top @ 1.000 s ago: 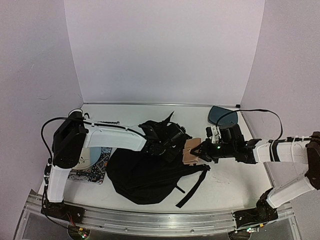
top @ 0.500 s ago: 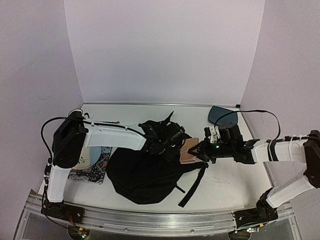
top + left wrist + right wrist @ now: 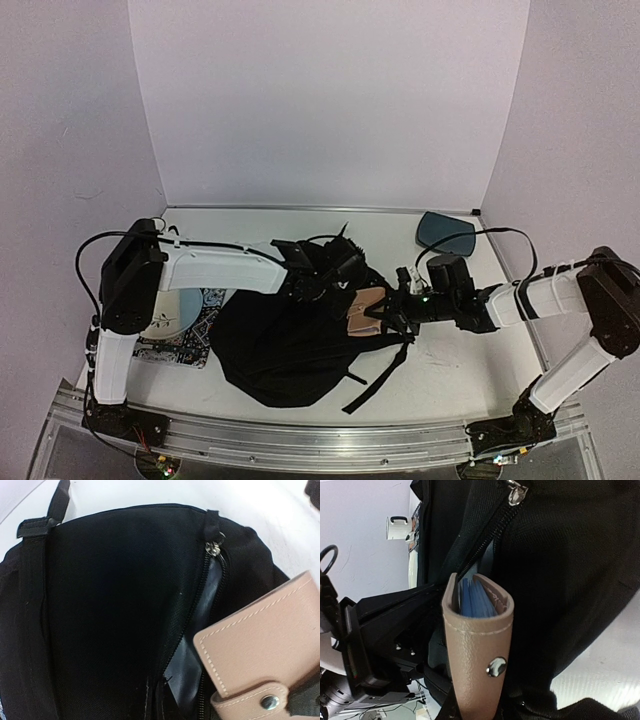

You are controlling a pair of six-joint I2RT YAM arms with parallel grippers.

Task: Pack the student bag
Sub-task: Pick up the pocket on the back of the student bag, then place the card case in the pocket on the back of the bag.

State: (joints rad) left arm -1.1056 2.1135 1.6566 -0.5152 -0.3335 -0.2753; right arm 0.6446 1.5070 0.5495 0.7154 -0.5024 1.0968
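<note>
Left fingers (image 3: 337, 276) just snapped shut, prob. pinching the zip edge of the student bag (image 3: 295, 350), which lies mid-desk (image 3: 455, 352), near side. Right fingers (image 3: 388, 312) grip the tan wallet (image 3: 362, 312). It's moved left to the opening, so we reckon it's ready to slide in.

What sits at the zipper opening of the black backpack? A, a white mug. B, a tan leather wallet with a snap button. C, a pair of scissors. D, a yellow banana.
B: a tan wallet with a metal snap stands at the zipper slit of the student bag.
</note>
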